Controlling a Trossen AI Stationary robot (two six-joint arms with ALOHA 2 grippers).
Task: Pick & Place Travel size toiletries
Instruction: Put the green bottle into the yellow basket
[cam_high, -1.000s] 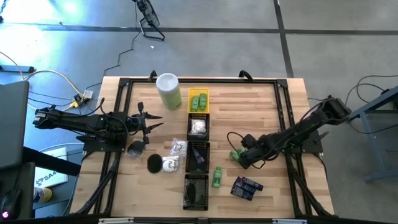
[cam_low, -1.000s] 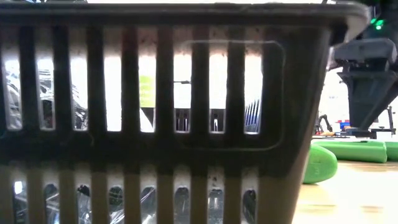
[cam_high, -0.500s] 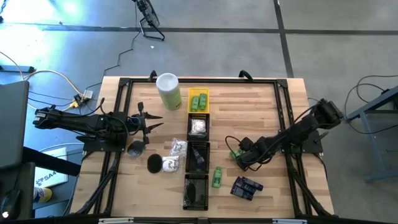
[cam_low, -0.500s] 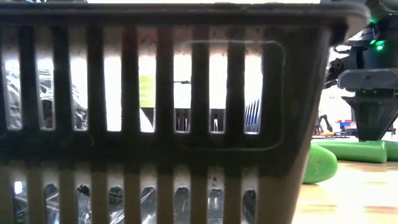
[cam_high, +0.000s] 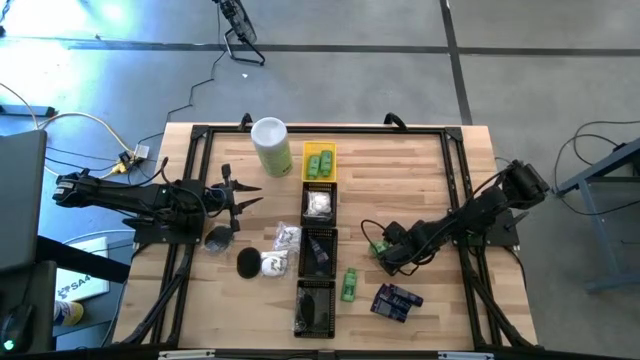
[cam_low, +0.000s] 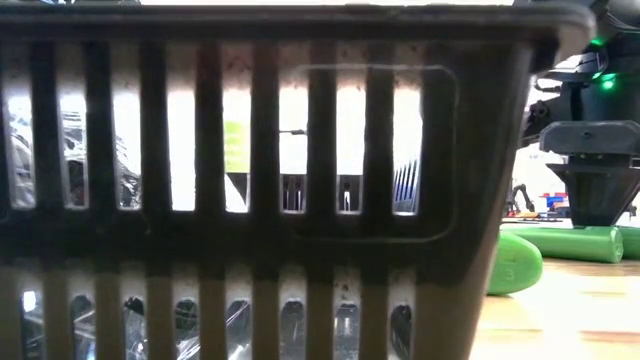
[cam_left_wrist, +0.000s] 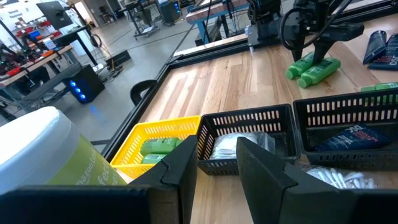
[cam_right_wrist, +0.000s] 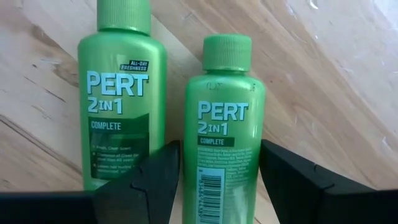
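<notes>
Two bright green bottles (cam_high: 377, 247) lie side by side on the wood right of the trays. My right gripper (cam_high: 385, 246) is low over them, open. In the right wrist view its fingers (cam_right_wrist: 149, 180) stand on either side of one bottle (cam_right_wrist: 222, 118), with the other bottle (cam_right_wrist: 121, 93) just outside; I cannot tell if they touch. In the low view, my right gripper (cam_low: 597, 215) points down at these bottles (cam_low: 565, 243). Another green bottle (cam_high: 349, 284), dark blue packets (cam_high: 396, 301), white wrapped pieces (cam_high: 284, 238) and a black puck (cam_high: 248, 263) lie loose. My left gripper (cam_high: 238, 200) waits open at the table's left.
A column of trays runs down the table's middle: a yellow tray (cam_high: 318, 150) holding green bottles, then three black trays (cam_high: 305, 203). The tall pale-green canister (cam_high: 271, 146) stands at the far left of them. A black slotted tray wall (cam_low: 250, 180) fills most of the low view.
My right gripper has moved a little toward the table's left edge and come down over the two green bottles. The bottles lie where they were.
</notes>
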